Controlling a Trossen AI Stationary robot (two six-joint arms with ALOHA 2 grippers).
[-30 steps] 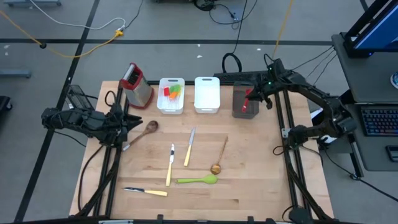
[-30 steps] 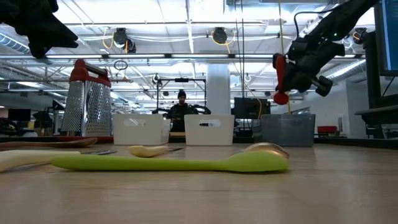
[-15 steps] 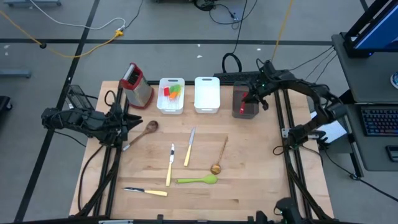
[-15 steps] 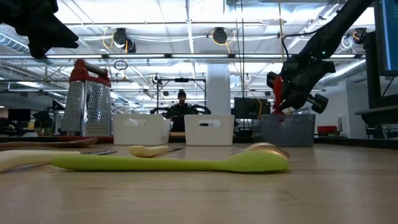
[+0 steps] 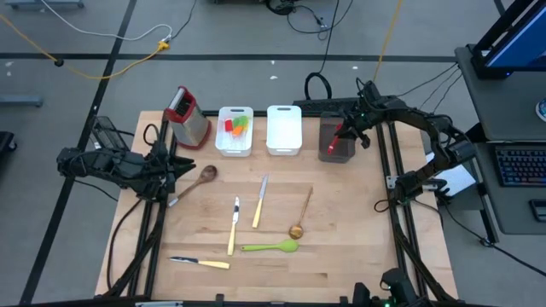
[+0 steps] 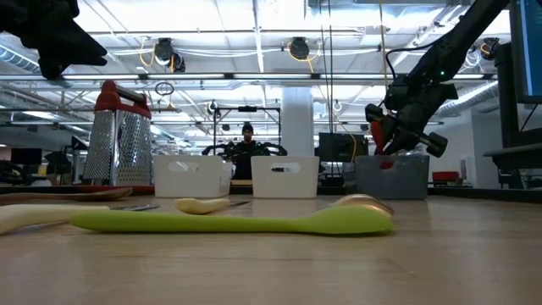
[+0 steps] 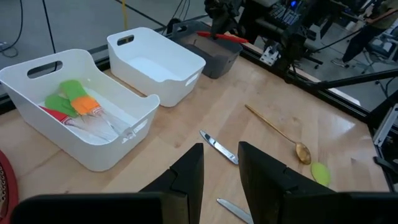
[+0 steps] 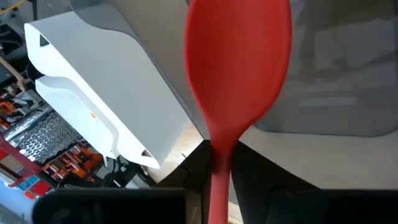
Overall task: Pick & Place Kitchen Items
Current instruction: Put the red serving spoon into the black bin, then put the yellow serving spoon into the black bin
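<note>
While our left arm waits at the left edge of the table, our right gripper [image 5: 341, 135] hangs over the dark bin [image 5: 336, 147] at the table's far right, its fingers [image 8: 198, 167] pinching the handle of a red spoon [image 8: 236, 68]. From the right wrist we see the spoon's bowl pointing away from the fingers, over the bin's grey interior, with a white bin [image 8: 106, 93] just beside it. In the low view the spoon [image 6: 378, 135] sits tilted with its lower end below the dark bin's rim, though we cannot tell whether its tip touches anything inside. Our left gripper [image 7: 221, 171] hovers near a wooden spoon [image 5: 194, 182] on the left side of the table; its two fingers stand a little apart with nothing between them. Along the far edge we see a steel grater [image 5: 186, 115] with a red top, then a white bin [image 5: 235, 132] holding green, orange and red spatulas [image 7: 69, 102], then the second white bin [image 5: 284, 130], then the dark one. On the bare wood in the middle lie two cream-handled knives [image 5: 233, 225] [image 5: 259, 203], a long brass-coloured spoon [image 5: 300, 216] and a green spoon [image 5: 270, 247] touching its bowl. Another cream-handled knife [image 5: 200, 263] lies apart, nearer the front left. Beyond the table, in the low view, a person [image 6: 246, 144] sits in the room.
</note>
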